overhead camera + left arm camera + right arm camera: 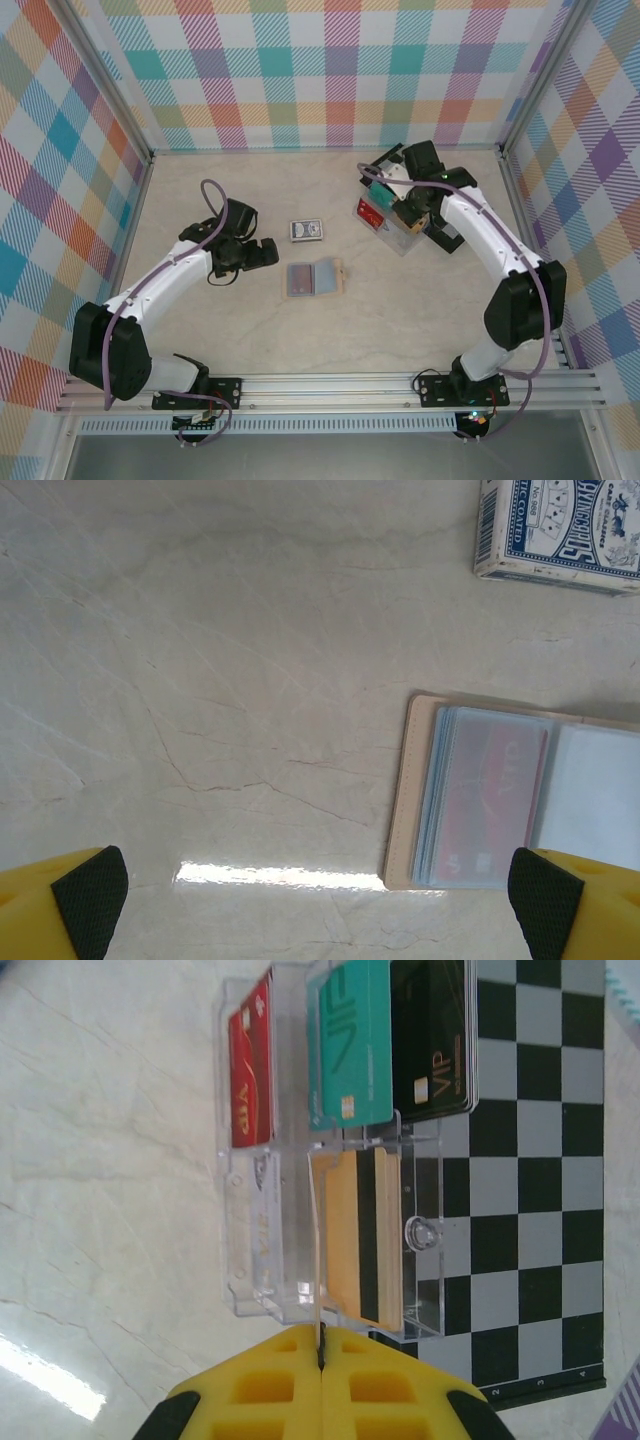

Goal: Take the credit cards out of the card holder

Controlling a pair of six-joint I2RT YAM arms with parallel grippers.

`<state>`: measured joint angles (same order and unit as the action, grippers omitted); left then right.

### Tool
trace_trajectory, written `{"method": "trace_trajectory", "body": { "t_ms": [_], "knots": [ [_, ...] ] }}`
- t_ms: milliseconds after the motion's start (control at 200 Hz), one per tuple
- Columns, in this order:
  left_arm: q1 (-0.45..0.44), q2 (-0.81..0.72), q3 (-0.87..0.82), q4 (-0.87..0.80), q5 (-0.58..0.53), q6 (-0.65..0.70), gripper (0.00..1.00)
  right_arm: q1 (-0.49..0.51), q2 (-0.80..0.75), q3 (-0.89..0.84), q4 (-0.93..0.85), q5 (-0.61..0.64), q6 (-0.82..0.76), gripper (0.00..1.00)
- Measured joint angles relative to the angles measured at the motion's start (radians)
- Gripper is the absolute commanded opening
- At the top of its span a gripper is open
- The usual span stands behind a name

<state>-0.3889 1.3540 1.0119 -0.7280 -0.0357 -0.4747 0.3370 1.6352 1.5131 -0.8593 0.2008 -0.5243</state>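
The left end effector [262,250] hangs released just left of the open card holder [313,279] at mid-surface, a red credit card [495,800] sleeved inside. Next it likely must pinch that card free. The right end effector [320,1345] sits clenched at the clear rack [260,1290], toward the far right corner.

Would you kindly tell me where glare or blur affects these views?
Left wrist view: bright glare streak on the table beside the card holder, whose sleeves look hazy. Right wrist view: glare patch lower left, clear rack sharp. Top view: evenly lit.
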Motion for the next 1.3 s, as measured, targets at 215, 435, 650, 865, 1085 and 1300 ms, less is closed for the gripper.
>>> {"method": "trace_trajectory", "body": {
  "t_ms": [215,435,650,865,1085,1300],
  "knots": [
    [0.002,-0.006,-0.009,0.000,0.000,0.000,1.00,-0.065,0.113,0.129,-0.070,-0.061,-0.077,0.00],
    [0.002,-0.025,-0.029,0.000,0.001,-0.002,1.00,-0.094,0.178,0.191,-0.108,-0.105,-0.120,0.00],
    [0.006,-0.024,-0.029,0.001,0.017,-0.003,1.00,-0.108,0.248,0.226,-0.153,-0.138,-0.124,0.00],
    [0.006,-0.019,-0.030,0.003,0.020,-0.003,1.00,-0.108,0.279,0.247,-0.158,-0.124,-0.124,0.00],
    [0.006,-0.006,-0.034,0.008,0.020,-0.003,1.00,-0.109,0.331,0.270,-0.161,-0.100,-0.124,0.00],
    [0.006,0.004,-0.041,0.016,0.021,-0.003,1.00,-0.116,0.342,0.271,-0.182,-0.093,-0.123,0.04]
  ]
}}
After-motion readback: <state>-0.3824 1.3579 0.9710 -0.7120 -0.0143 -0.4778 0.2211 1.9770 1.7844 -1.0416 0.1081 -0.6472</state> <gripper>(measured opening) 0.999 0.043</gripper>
